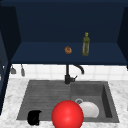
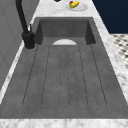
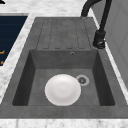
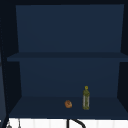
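Right now I see the left robot hand (image 1: 34,117) low in the front view, over the front edge of the sink (image 1: 113,101), on the ribbed draining side. Whether that robot hand is spread apart or closed together I cannot tell; it reads as a dark lump, and I see nothing held in it.

Nearest to it is a red ball (image 1: 67,115), just to its right, near but with a gap between them. The ball sits in the middle of the front edge as I look at it, and it covers the left rim of the white plate (image 1: 89,109) behind it.

That plate lies flat on the floor of the basin, at the sink's right half. From the right side view the plate (image 3: 62,89) lies just beside the round drain (image 3: 82,80), which is between it and the back wall. From the left side view just the plate's (image 2: 64,42) far edge peeks over the step down from the draining board (image 2: 65,75).

A black faucet (image 1: 67,75) stands at the back of the sink, its spout curving toward the basin. Marbled tabletop (image 1: 10,100) surrounds the sink, and a dish of colourful food (image 2: 76,5) rests on it beyond the basin.

Above, on the dark blue shelf (image 1: 37,53), a green bottle (image 1: 86,44) stands upright with a small brown round thing (image 1: 68,50) near its left, well apart from the robot hand.
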Available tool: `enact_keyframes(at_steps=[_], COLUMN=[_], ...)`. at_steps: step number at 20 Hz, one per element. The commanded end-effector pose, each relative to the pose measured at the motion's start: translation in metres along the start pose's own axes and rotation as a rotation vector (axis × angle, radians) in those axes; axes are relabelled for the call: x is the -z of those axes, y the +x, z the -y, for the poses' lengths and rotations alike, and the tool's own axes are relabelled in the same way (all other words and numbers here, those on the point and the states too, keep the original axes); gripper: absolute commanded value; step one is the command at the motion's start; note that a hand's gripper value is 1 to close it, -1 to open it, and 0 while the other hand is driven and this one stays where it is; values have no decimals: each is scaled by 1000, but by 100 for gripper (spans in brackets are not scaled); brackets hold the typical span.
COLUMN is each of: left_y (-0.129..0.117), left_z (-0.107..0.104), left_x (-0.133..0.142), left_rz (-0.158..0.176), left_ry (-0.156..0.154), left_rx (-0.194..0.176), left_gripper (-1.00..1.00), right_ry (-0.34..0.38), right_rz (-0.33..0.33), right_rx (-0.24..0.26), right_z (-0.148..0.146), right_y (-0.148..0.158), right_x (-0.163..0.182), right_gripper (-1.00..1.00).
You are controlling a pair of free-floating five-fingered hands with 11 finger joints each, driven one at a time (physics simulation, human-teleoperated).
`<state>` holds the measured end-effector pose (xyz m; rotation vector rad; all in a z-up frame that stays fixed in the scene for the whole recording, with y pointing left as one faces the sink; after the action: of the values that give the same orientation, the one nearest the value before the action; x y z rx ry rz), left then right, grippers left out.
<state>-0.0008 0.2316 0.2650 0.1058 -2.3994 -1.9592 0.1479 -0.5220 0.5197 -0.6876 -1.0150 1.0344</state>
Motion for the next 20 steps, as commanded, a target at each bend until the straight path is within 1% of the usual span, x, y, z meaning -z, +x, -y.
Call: enact_keyframes(at_steps=[1,5,6,9,15,17,20], left_y=[0,0,0,0,0,0,0], left_z=[0,0,0,0,0,0,0], left_x=[0,0,0,0,0,0,0], left_rz=[0,0,0,0,0,0,0], left_ry=[0,0,0,0,0,0,0], left_rx=[0,0,0,0,0,0,0], left_gripper=[0,0,0,0,0,0,0], right_ry=[3,-10,-11,-23,-72,-95,-110], right_rz=[6,4,-6,2,-69,-86,-131], right_rx=[16,8,12,2,-14,-5,-14], right_z=[15,25,24,14,-11,-18,-34], right_y=[8,20,26,38,59,69,85], right_x=[-38,-77,-83,-104,-138,-146,-152], right_gripper=[-100,-100,-100,-100,-100,-100,-100])
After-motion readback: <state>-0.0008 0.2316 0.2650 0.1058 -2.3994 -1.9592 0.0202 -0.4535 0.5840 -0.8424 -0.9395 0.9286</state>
